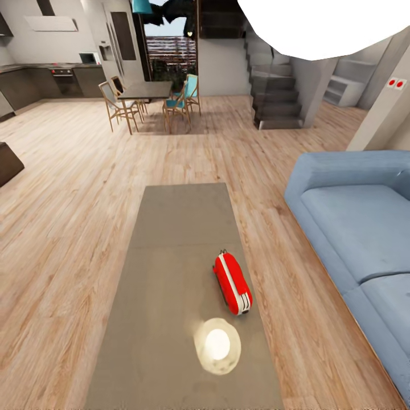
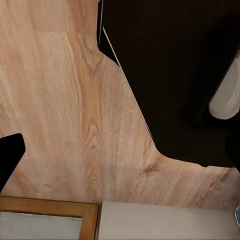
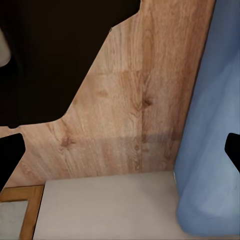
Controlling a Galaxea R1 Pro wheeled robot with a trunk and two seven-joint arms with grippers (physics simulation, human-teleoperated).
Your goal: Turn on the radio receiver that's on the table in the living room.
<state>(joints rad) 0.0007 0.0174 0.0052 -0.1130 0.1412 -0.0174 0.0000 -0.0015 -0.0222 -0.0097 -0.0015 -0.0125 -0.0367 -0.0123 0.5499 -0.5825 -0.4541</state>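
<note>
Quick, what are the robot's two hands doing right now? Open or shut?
Left gripper: cannot be told; one dark fingertip shows above the floor.
Right gripper: open, empty, fingertips wide apart.

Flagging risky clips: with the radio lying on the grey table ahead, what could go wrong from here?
1. The radio lies near the table edge on the sofa side; a clumsy press could push it off.
2. Both wrist views look at floor, so the arms seem low; raising one could clip the table.
3. The bright glare beside the radio may mislead aiming.
</note>
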